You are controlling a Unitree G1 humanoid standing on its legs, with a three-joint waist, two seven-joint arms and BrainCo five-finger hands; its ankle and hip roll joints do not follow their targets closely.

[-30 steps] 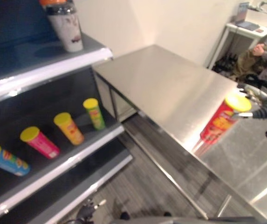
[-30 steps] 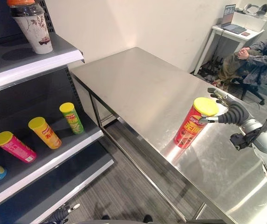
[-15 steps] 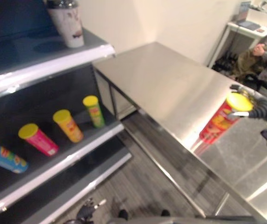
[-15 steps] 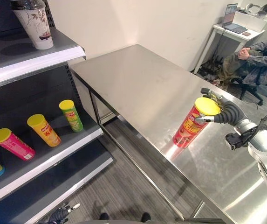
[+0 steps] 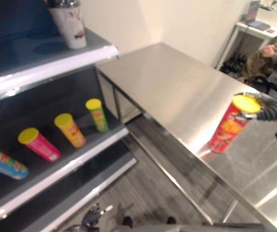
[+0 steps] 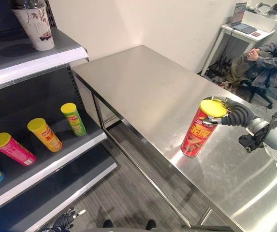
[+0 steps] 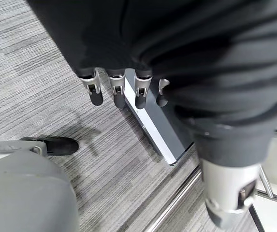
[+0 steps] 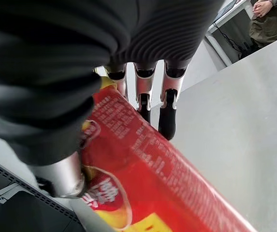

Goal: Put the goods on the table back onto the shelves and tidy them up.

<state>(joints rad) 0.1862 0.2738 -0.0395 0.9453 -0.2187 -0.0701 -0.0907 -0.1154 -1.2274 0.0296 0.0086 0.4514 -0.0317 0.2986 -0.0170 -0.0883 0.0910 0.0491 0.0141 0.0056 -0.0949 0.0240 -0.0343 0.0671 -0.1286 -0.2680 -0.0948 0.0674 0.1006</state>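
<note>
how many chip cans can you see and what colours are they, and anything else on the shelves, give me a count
Red chip can, yellow lid, on the table, right hand gripping its top: 1
Green chip can: 1
Orange chip can: 1
Pink chip can: 1
Blue chip can: 1
Lidded paper cup, upper shelf: 1
Total: 6, including 5 cans

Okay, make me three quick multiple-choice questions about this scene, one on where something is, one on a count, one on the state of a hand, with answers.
1. Where is the red can?
A. on the steel table
B. on the top shelf
C. on the floor

2. How many yellow-lidded cans lie on the lower shelf?
A. one
B. four
C. seven

3. The right hand is:
A. hanging idle
B. lying flat on the table
C. closed on the can

Answers: 1 A, it stands upright on the steel. 2 B, green, orange, pink, blue. 3 C, fingers and thumb wrap its top.
</note>
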